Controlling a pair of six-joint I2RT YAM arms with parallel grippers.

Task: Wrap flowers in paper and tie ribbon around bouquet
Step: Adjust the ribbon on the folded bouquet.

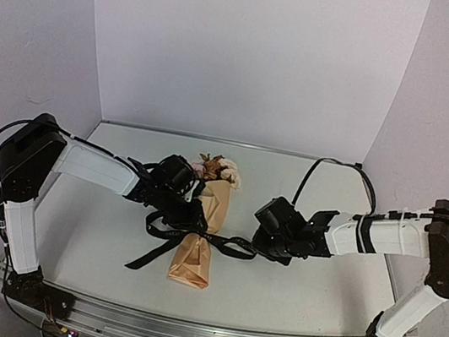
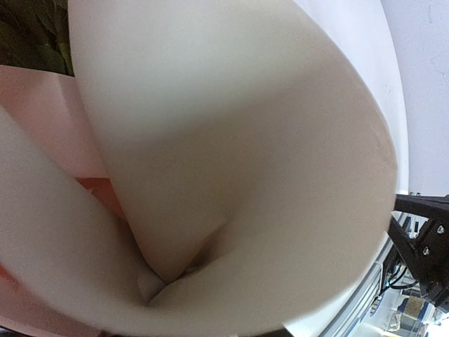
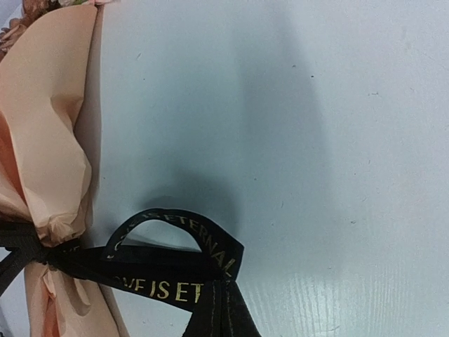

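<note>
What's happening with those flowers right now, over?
Right gripper shut on the ribbon. Left gripper against the bouquet, grip unclear. Ribbon looped round bouquet's waist. Nothing blocking.

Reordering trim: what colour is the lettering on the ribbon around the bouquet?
Gold lettering on the narrow black fabric ribbon; the right wrist view shows it best.

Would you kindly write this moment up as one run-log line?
bouquet: lying on table, wrapped | ribbon: round its waist, loop formed | right gripper: shut on ribbon end | left gripper: at bouquet, grip unclear
</note>
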